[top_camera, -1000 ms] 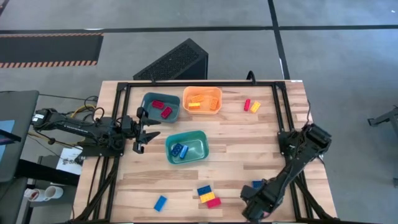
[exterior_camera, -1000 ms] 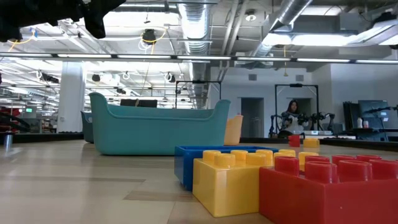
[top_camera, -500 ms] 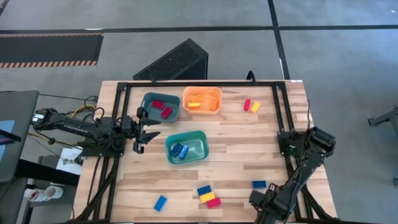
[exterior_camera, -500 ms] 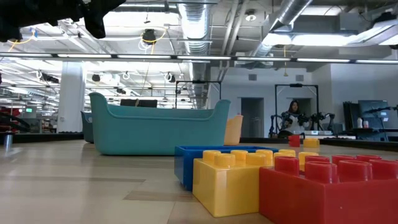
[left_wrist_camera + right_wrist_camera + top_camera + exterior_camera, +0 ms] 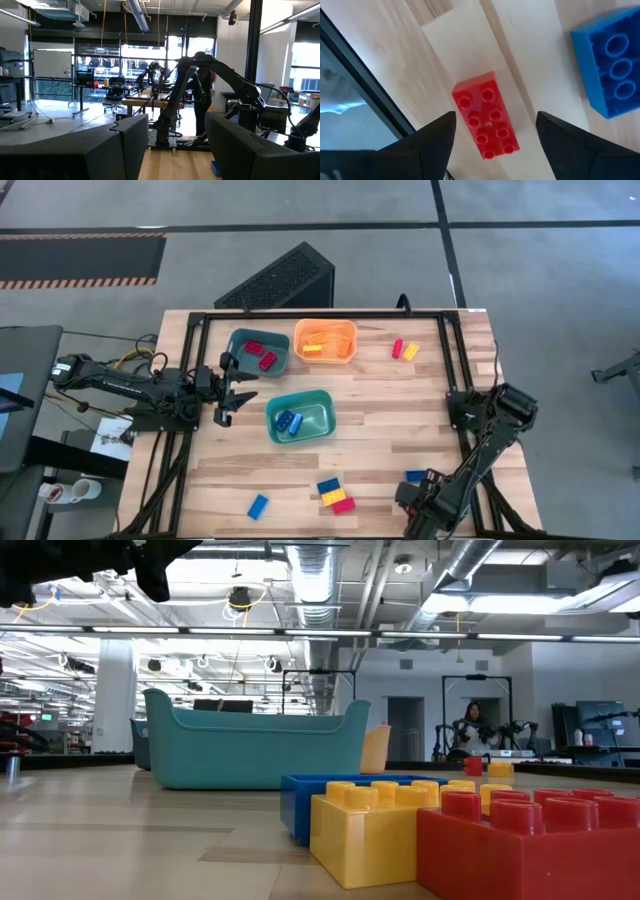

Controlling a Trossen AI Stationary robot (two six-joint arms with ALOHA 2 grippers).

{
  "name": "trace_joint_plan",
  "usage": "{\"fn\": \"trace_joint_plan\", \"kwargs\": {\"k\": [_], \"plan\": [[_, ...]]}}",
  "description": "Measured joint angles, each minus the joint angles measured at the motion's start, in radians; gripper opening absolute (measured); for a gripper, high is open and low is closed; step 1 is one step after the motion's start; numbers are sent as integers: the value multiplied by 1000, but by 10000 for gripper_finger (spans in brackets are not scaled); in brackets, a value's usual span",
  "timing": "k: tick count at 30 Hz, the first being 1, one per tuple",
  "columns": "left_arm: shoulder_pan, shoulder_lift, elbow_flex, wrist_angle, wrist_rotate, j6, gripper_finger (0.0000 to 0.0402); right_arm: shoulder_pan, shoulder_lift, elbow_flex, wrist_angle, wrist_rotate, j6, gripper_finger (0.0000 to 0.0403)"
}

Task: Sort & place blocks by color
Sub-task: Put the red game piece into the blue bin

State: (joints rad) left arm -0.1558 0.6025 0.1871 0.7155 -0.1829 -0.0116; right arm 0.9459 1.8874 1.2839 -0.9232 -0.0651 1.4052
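The right gripper [image 5: 418,502] hangs low at the bottom right of the high picture, over a red block [image 5: 486,122] near the table [image 5: 400,420] edge. Its jaws are spread wide with nothing in them, one on each side of the red block, so it looks ready to go down and pinch it. A blue block [image 5: 610,70] lies just beside, but it is outside the jaws. The left gripper [image 5: 222,390] waits at the middle left of the high picture, next to the trays, jaws partly apart and holding nothing. Sorting is already under way: two red blocks [image 5: 260,354] lie in the dark teal tray [image 5: 236,340], yellow ones in the orange tray [image 5: 350,330], and blue blocks [image 5: 289,421] in the light teal tray [image 5: 325,398]. More blocks are still loose on the table: a small pile [image 5: 336,494] at the bottom middle and a red and yellow pair [image 5: 404,350] at the upper right.
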Motion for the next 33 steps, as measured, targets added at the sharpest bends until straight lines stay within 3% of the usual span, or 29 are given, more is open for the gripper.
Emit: {"fn": "trace_joint_plan", "kwargs": {"k": [15,24,28,33], "plan": [[1,0,0,0,18,0,184,7,34,1,52,7,2,301],[1,0,0,-2,18,1,184,-14,130,13,97,-93,-47,299],[1,0,0,-2,13,7,184,-27,119,11,88,-97,-48,265],[1,0,0,-2,12,8,184,-47,104,8,59,-93,-53,170]]}}
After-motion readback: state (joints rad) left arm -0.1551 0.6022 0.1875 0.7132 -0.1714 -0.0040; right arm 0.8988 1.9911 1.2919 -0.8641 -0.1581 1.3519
